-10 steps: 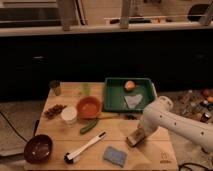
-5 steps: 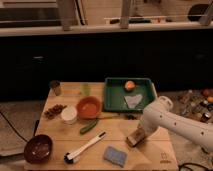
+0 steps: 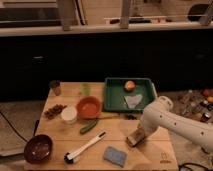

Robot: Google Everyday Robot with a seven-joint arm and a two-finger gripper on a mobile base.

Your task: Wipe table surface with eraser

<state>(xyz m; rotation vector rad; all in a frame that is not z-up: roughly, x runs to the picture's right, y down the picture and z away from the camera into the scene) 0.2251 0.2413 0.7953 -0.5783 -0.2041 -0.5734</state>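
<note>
The white arm [image 3: 176, 125] enters from the lower right, in front of and to the right of the tray [image 3: 114, 103], rises to a rounded elbow just off the tray's front right corner, then bends downward and leftward to the table [image 3: 115, 134]. Its gripper [image 3: 140, 134] points down at the wood in front of the tray's right half and meets the eraser [image 3: 133, 141], a tan block resting on the table; whether the gripper clasps the block or only sits against it cannot be told. In the tray lie an orange ball [image 3: 129, 85] toward the back and a pale sheet [image 3: 133, 101] toward the front. Just left of the tray stands an orange bowl [image 3: 89, 107], with a white cup [image 3: 68, 114] farther left and a scatter of brown bits [image 3: 54, 110] beyond that. Behind the bowl, level with the tray's back edge, are a pale green glass [image 3: 86, 89] and a small dark cup [image 3: 55, 87]. In front of the tray's left corner lies a green stick [image 3: 89, 126]; nearer the front edge a brush [image 3: 85, 148] lies slantwise, its black head toward the front. A blue pad [image 3: 115, 156] sits in front of the tray's middle, near the eraser but apart from it. A dark bowl [image 3: 38, 148] stands well to the left at the table's front corner. A small dark mark [image 3: 164, 161] on the wood, in front of the tray's right end, cannot be read
</note>
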